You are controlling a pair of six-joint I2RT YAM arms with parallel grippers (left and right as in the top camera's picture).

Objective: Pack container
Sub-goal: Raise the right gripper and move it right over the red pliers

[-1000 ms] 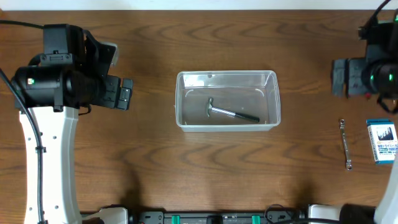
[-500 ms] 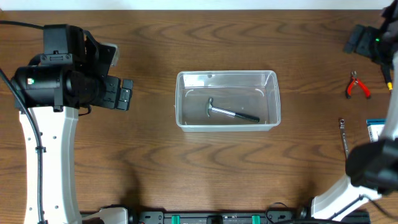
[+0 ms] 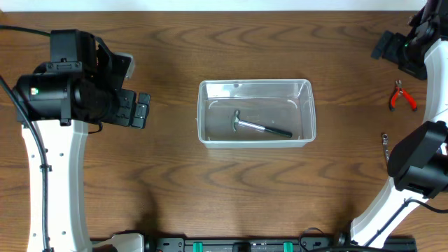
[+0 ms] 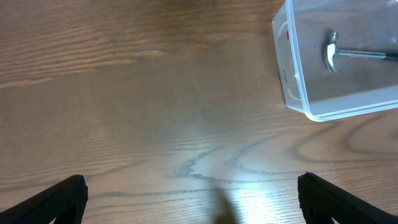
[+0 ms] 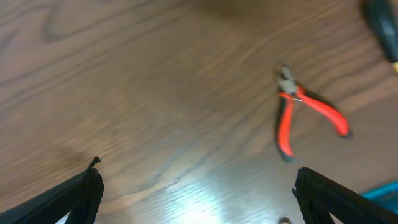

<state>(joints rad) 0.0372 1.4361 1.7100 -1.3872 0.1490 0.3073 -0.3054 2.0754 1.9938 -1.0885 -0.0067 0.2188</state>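
Note:
The clear plastic container [image 3: 201, 112] stands mid-table with a hammer [image 3: 260, 127] lying inside it. In the left wrist view the container's wall [image 4: 292, 74] and the hammer head [image 4: 331, 53] show at the top right. My left gripper [image 3: 143, 106] is open and empty, left of the container, over bare wood [image 4: 193, 205]. My right gripper [image 3: 379, 47] is open and empty at the far right corner. Red-handled pliers [image 3: 402, 96] lie on the table near it and show ahead of its fingers in the right wrist view [image 5: 305, 115], where the gripper [image 5: 199, 199] is over bare wood.
A small wrench [image 3: 384, 140] lies at the right edge, partly hidden by my right arm. A dark object [image 5: 380, 25] sits at the top right of the right wrist view, and a blue edge [image 5: 379, 193] shows at its lower right.
My right arm swung from the right side to the far right corner, uncovering the red pliers; its lower part now covers the blue-and-white box. The left arm has not moved.

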